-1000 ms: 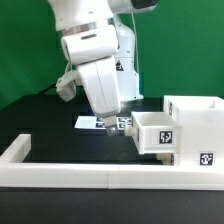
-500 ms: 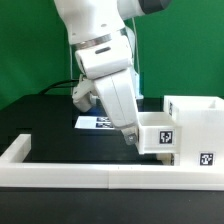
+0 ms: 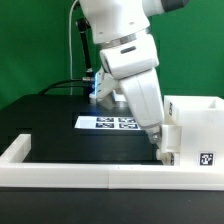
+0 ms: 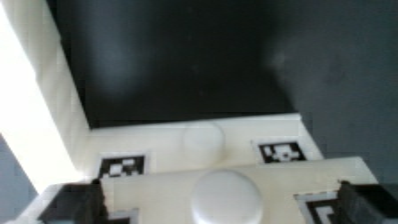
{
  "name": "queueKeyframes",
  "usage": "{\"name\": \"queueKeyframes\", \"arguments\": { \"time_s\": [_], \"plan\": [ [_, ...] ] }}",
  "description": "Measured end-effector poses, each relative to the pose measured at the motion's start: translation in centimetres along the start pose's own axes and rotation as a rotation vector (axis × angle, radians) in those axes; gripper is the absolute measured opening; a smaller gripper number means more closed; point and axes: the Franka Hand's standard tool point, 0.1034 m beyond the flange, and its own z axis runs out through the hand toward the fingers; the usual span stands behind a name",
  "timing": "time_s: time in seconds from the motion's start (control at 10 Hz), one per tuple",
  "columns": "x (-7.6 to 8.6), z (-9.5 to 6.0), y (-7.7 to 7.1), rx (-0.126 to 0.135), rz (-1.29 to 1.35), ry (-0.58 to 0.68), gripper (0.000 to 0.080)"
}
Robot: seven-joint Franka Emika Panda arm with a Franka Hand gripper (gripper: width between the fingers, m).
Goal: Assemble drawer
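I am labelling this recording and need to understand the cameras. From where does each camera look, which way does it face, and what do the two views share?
Exterior view: off the arm, at the table's side behind the low border wall, looking across the black table at the marker board and the drawer housing; the white arm fills the middle, reaching down toward the housing.
Wrist view: on the wrist, looking down along the gripper at a white drawer part with two tags; only the dark fingertips show, spread apart.
Shared: the white tagged drawer, the black table.
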Motion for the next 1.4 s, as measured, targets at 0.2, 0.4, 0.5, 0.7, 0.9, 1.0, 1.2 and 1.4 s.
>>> {"name": "queueKeyframes", "arguments": {
  "time_s": [0.2,0.4,0.5,0.7,0.9,1.0,1.2,1.4],
  "plan": [
    [-0.3,0.0,0.0,0.000,0.003,0.000,0.0649],
    [-0.2,0.2,-0.1,0.002,0.001,0.001,0.0649],
    [0.3,0.6,-0.2,0.007,-0.013,0.006,0.0649],
    [1.2,0.8,-0.1,0.001,-0.018,0.008,0.0649],
    [1.1,0.8,-0.1,0.001,-0.026,-0.003,0.0649],
    [0.5,0.6,-0.1,0.003,-0.035,-0.003,0.0649],
    [-3.2,-0.6,-0.2,0.015,-0.023,-0.009,0.0649],
    [-3.9,-1.0,0.0,0.007,-0.004,-0.010,0.0649]
  ]
}}
